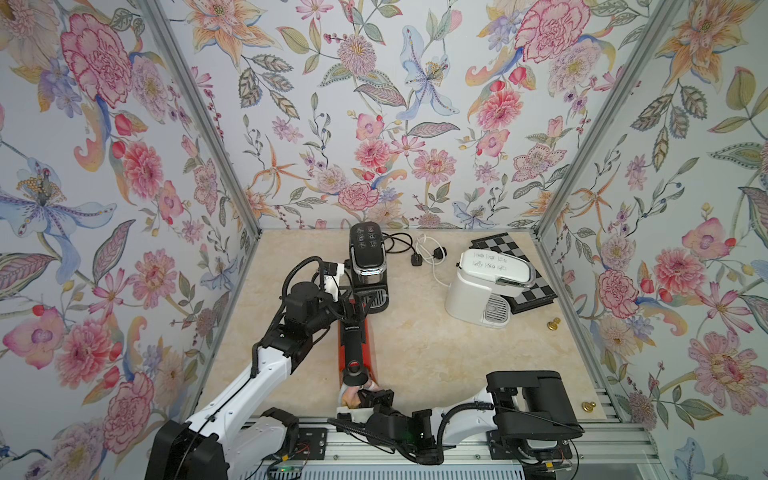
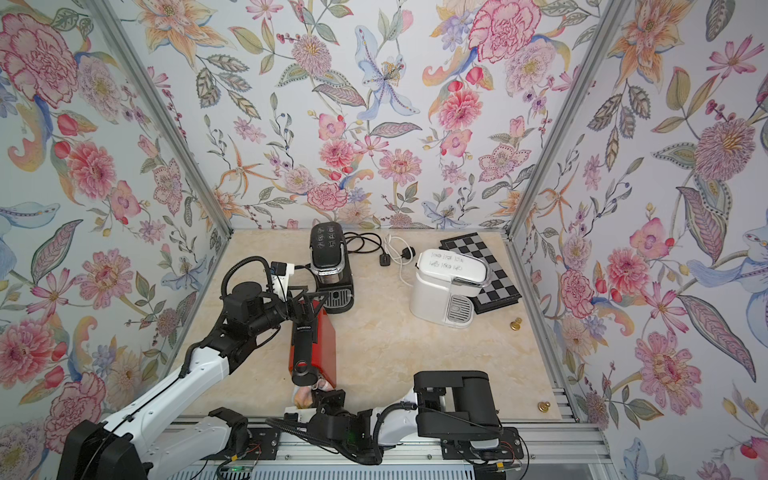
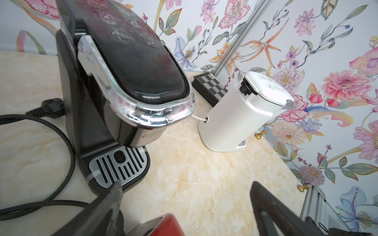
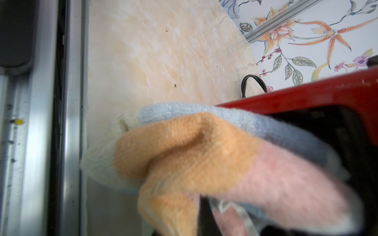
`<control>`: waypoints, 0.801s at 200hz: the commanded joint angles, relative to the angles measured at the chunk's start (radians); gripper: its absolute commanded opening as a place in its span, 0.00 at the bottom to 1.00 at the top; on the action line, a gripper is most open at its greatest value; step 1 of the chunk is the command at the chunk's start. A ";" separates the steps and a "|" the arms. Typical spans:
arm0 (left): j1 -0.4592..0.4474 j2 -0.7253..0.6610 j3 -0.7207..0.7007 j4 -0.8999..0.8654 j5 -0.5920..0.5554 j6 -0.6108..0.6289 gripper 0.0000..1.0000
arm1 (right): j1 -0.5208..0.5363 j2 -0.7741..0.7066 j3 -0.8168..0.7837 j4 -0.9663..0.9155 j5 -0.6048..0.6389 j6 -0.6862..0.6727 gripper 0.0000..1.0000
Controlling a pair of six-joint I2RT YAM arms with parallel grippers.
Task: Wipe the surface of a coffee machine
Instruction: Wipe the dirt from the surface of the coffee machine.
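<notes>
The red Nespresso machine (image 1: 370,347) stands between my two grippers. My left arm stretches forward, and the left gripper (image 1: 353,309) is spread wide over the machine's rear end. My right arm is folded low, with the right gripper (image 1: 372,397) clamped on the orange-and-pink cloth (image 4: 204,163) at the machine's front.

The cloth (image 4: 204,163) is blurred in the right wrist view and hides the jaws of the right gripper (image 1: 370,397). The red coffee machine (image 3: 161,224) is cut off at the left wrist view's edge. Handwriting (image 1: 490,263) on the white coffee machine (image 1: 478,295) is unreadably small
</notes>
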 commanded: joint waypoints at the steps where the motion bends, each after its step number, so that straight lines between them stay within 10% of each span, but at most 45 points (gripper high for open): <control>1: -0.035 -0.012 -0.022 -0.078 0.068 -0.029 0.98 | -0.028 0.047 0.041 0.069 -0.004 -0.032 0.00; 94: -0.034 -0.024 -0.029 -0.071 0.066 -0.031 0.98 | 0.028 -0.036 -0.011 0.365 0.193 -0.271 0.00; 160: -0.036 -0.051 -0.028 -0.093 0.049 -0.033 0.98 | 0.105 -0.190 -0.075 0.066 0.173 -0.094 0.00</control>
